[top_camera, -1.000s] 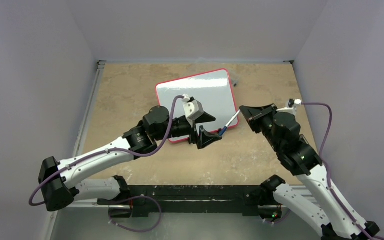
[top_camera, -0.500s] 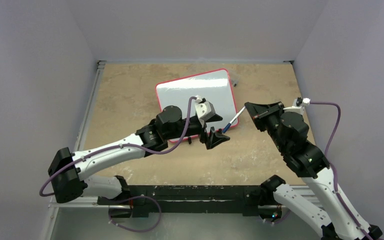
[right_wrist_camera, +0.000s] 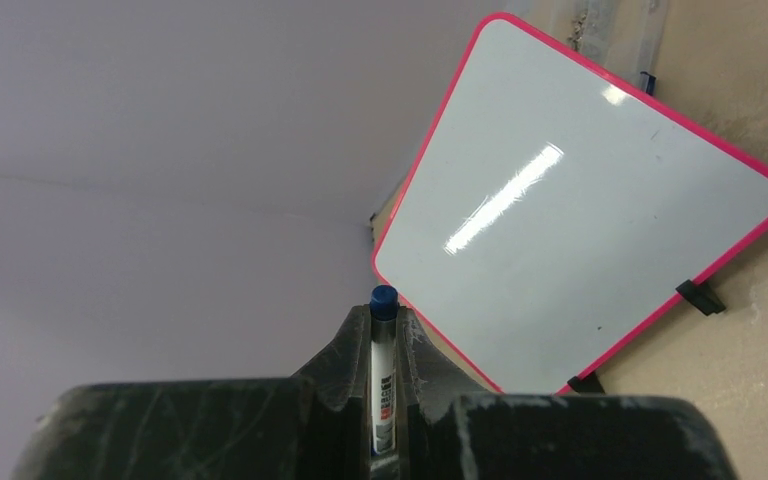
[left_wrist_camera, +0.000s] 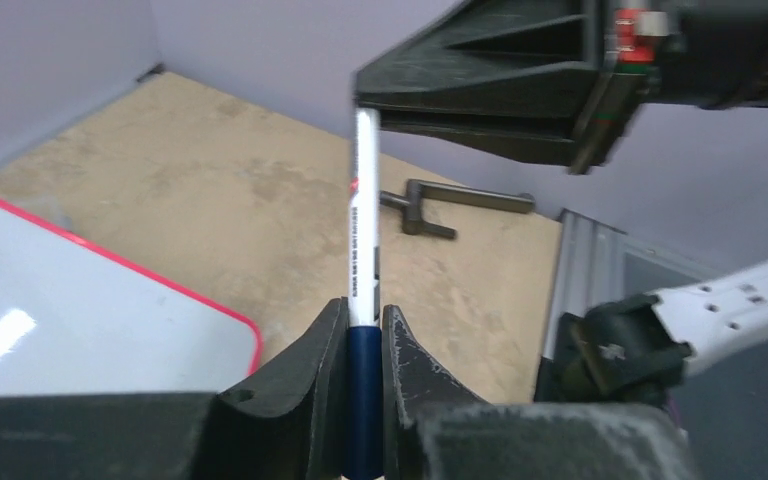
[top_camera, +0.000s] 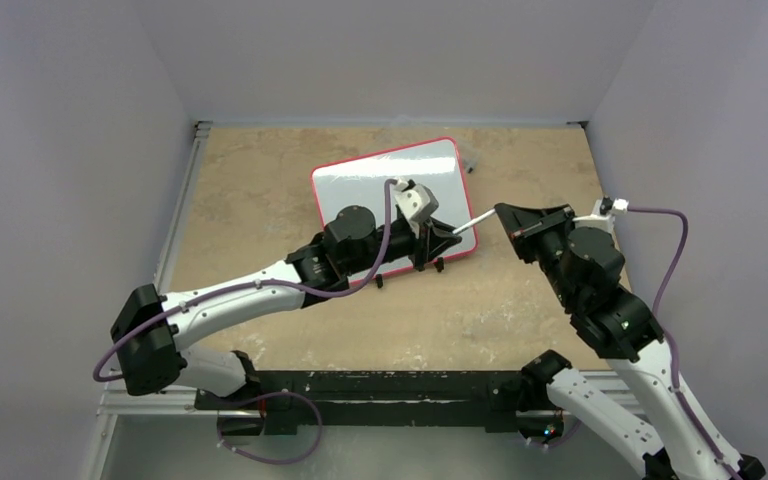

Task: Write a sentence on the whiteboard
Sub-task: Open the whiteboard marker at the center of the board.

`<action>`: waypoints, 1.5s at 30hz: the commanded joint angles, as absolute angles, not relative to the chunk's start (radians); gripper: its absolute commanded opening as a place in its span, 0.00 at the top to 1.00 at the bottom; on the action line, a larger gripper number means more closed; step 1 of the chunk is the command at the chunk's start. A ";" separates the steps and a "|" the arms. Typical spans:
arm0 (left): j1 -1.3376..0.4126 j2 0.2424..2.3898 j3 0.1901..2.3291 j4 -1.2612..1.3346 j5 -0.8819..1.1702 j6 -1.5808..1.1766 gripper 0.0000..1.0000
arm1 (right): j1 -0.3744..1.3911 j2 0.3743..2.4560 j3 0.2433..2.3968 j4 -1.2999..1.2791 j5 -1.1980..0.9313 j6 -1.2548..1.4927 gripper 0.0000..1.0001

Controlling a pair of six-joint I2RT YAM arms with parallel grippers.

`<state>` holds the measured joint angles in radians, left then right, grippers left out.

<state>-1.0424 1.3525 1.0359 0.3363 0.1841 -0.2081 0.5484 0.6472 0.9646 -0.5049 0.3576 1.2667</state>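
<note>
Now marker (left_wrist_camera: 364, 220) in left tool (left_wrist_camera: 363, 318), right tool (right_wrist_camera: 384, 322).

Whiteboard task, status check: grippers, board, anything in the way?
Left gripper shut on marker, blue end. Right gripper shut on its white barrel. Whiteboard blank, flat on table. Left arm overhangs its near edge.

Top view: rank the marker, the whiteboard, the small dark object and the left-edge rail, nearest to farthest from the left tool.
1. marker, clamped in the left tool.
2. whiteboard, its near right corner right by the tool.
3. small dark object, past the board's far right corner.
4. rail, at the table's left edge.
</note>
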 commanded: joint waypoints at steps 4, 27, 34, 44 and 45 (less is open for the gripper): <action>-1.045 1.380 1.117 0.365 0.184 -0.212 1.00 | 0.552 0.622 0.954 -0.481 0.348 1.271 1.00; -0.960 1.236 1.372 -0.174 0.619 -0.005 1.00 | 0.551 0.596 0.913 -0.083 -0.345 0.783 0.38; -0.942 1.251 1.423 -0.267 0.640 0.035 1.00 | 0.552 0.637 0.917 -0.005 -0.553 0.709 0.44; -0.930 1.262 1.442 -0.266 0.662 0.025 1.00 | 0.551 0.677 0.897 0.029 -0.607 0.687 0.57; -0.929 1.262 1.442 -0.265 0.659 0.025 1.00 | 0.551 0.680 0.894 0.035 -0.615 0.689 0.58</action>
